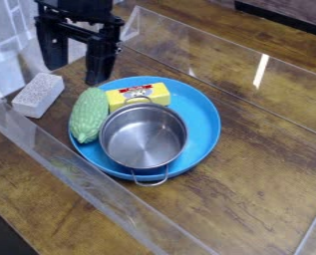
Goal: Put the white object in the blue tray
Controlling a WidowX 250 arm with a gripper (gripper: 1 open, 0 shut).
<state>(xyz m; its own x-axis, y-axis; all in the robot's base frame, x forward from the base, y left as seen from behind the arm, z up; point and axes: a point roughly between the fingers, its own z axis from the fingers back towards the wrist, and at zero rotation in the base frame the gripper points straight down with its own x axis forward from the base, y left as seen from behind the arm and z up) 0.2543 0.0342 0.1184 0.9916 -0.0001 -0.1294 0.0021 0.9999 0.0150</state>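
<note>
The white object [38,95] is a small off-white speckled block lying on the wooden table, left of the blue tray [205,118]. My gripper [75,68] hangs above and just right of the block, pointing down, its two dark fingers [101,62] spread open with nothing between them. The round blue tray holds a steel pot [145,138], a yellow box [138,96] and a green knobbly oval [87,115] on its left rim.
A clear plastic sheet edge runs diagonally along the table's left and front. White lattice-like objects [3,30] stand at the far left behind the block. Bare wood lies to the right of the tray.
</note>
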